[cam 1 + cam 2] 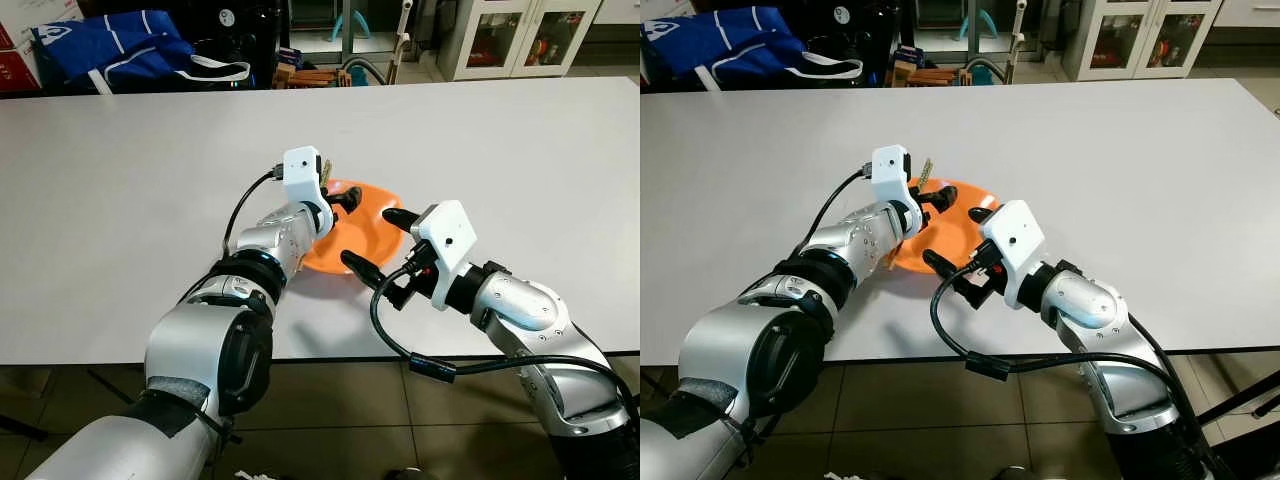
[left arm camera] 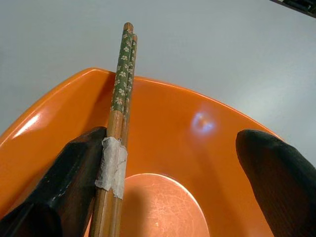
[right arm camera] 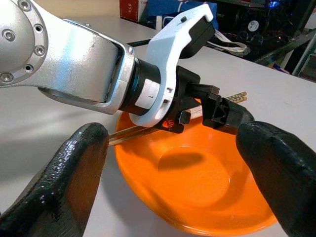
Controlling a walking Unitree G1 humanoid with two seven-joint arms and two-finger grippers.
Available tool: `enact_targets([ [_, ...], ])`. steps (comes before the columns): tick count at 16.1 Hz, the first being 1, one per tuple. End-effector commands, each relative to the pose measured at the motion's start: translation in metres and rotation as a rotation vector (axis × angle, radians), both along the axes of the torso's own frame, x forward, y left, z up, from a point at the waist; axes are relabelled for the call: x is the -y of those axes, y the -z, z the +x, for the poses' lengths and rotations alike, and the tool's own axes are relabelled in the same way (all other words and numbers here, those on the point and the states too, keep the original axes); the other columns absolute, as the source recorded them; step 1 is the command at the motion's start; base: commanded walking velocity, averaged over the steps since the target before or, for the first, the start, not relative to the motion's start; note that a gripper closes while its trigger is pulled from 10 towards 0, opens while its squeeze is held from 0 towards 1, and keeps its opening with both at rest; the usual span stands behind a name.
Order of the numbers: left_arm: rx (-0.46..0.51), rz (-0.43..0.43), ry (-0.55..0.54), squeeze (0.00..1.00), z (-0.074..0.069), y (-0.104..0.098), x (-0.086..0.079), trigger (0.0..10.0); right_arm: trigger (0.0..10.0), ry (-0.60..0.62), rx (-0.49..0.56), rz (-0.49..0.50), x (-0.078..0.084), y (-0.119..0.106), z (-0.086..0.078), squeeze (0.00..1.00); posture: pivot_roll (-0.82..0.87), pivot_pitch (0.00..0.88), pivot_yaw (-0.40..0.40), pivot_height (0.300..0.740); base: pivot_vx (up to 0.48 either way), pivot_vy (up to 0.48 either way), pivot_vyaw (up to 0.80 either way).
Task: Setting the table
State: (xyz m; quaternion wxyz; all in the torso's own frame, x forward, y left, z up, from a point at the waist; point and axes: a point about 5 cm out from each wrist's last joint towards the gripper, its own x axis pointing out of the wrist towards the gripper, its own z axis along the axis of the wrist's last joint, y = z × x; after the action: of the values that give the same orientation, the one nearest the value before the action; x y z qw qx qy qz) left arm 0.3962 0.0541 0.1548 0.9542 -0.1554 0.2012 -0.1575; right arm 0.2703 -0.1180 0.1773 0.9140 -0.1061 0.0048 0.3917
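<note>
An orange bowl (image 1: 372,222) stands on the white table (image 1: 120,190), near the middle. A taped pair of wooden chopsticks (image 2: 121,84) with green flowered ends lies across the bowl's rim. My left gripper (image 1: 345,203) is over the bowl's far side and open. The chopsticks lie along one finger (image 2: 69,177) while the other finger stands well apart. My right gripper (image 1: 366,237) is open at the bowl's near right side, its two fingers spread over the bowl with nothing between them.
Beyond the table's far edge are a blue bag (image 1: 110,45), dark clutter, a wooden item (image 1: 310,72) and white glass-door cabinets (image 1: 510,35). A black cable (image 1: 400,345) loops below my right wrist. Tiled floor (image 1: 350,420) lies under the front edge.
</note>
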Motion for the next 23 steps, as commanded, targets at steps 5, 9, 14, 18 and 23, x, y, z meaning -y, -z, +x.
enact_targets([
  [5, -0.026, 0.096, -0.004, 1.00, -0.001, 0.005, -0.006, 10.0, 10.0, -0.006, 0.012, -0.005, -0.003, -0.001, -0.002, 0.00, -0.21, 0.040, 0.087, 0.740, 0.000, 0.000, 0.00],
  [9, -0.026, 0.105, 0.003, 1.00, -0.001, 0.006, -0.005, 10.0, 10.0, -0.004, 0.013, -0.004, -0.003, -0.002, -0.002, 0.00, -0.21, 0.040, 0.085, 0.740, 0.000, 0.000, 0.00],
  [14, -0.040, 0.115, 0.000, 1.00, -0.002, 0.010, -0.006, 10.0, 10.0, -0.005, 0.009, -0.007, -0.002, -0.002, -0.003, 0.00, -0.21, 0.047, 0.082, 0.740, 0.000, 0.000, 0.00],
  [18, -0.049, 0.174, 0.003, 1.00, -0.004, 0.015, -0.009, 10.0, 10.0, -0.006, 0.007, -0.008, -0.002, -0.001, -0.003, 0.00, -0.21, 0.047, 0.082, 0.740, 0.000, 0.000, 0.00],
  [23, -0.047, 0.195, -0.022, 1.00, -0.003, 0.015, -0.014, 10.0, 10.0, -0.004, 0.007, -0.004, -0.003, -0.001, -0.003, 0.00, -0.21, 0.047, 0.083, 0.740, 0.000, 0.000, 0.00],
])
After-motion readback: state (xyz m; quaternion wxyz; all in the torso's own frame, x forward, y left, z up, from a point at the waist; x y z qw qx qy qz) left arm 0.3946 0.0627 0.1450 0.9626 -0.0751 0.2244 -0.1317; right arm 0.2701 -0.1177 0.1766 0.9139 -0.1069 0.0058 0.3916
